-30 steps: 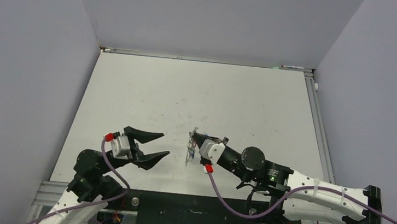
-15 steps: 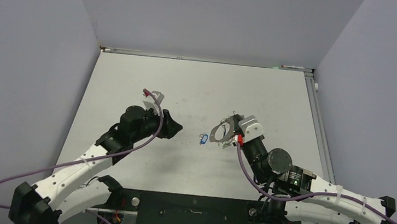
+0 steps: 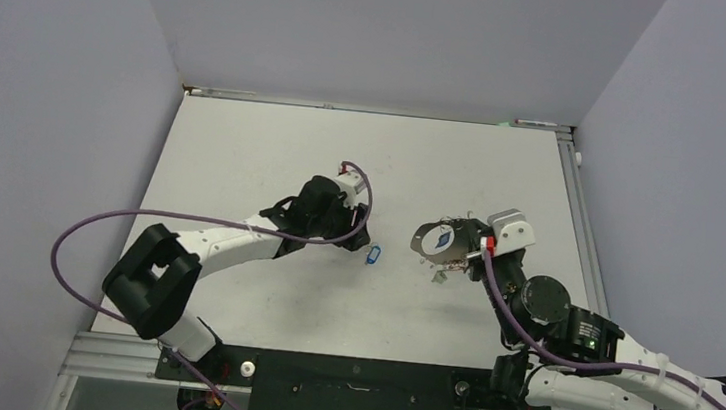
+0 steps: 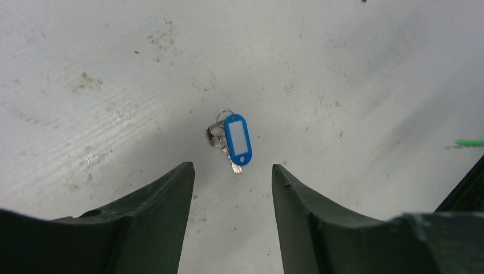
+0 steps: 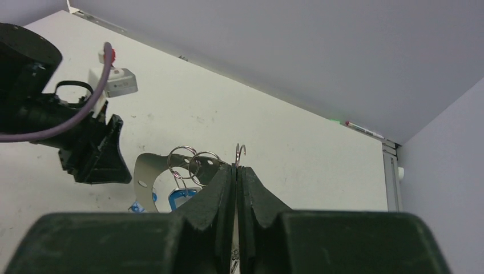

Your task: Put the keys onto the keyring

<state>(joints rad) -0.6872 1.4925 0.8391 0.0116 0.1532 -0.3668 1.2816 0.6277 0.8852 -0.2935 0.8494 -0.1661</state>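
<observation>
A key with a blue tag (image 4: 237, 138) lies flat on the table, also in the top view (image 3: 371, 255). My left gripper (image 4: 231, 169) hangs open just short of it, with nothing between its fingers; from above the gripper (image 3: 346, 240) sits just left of the key. My right gripper (image 5: 236, 169) is shut on the keyring (image 5: 140, 171), whose hooked wire end (image 5: 241, 150) sticks up above the fingertips. Two small split rings (image 5: 184, 160) and another blue tag (image 5: 178, 198) hang on it. In the top view the keyring (image 3: 425, 237) is held off the table at right of centre by the right gripper (image 3: 466, 254).
A sliver of green (image 4: 469, 142) shows at the right edge of the left wrist view. The white table (image 3: 273, 156) is scuffed, and its far edge meets grey walls. The left arm's purple cable (image 3: 187, 218) loops over the near left.
The left arm has swung out from near its base to the table's middle. The right gripper has carried the keyring rightward. A blue-tagged key now lies on the table between them.
</observation>
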